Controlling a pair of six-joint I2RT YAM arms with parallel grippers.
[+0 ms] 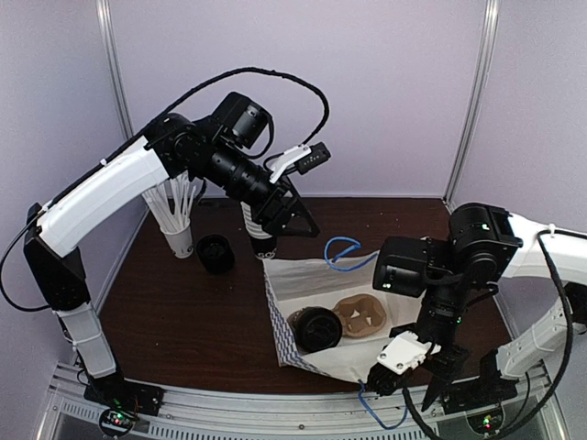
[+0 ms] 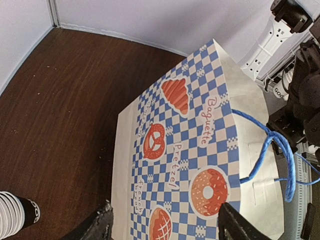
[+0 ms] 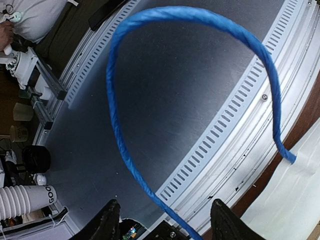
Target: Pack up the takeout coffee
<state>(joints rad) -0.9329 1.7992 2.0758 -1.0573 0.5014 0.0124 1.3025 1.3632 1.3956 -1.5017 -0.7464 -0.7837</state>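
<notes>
We locate the coffee inside the open paper bag, just beside a brown cardboard carrier. Only its black dome lid shows. The left gripper hangs over the bag's far edge, fingers wide apart and empty. The right gripper is open a little less, with the bag's blue handle running between its fingers.

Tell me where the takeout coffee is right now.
In the top view, the takeout coffee sits inside the open paper bag, right of centre, just left of the brown cardboard cup carrier; only its black lid shows.
</notes>
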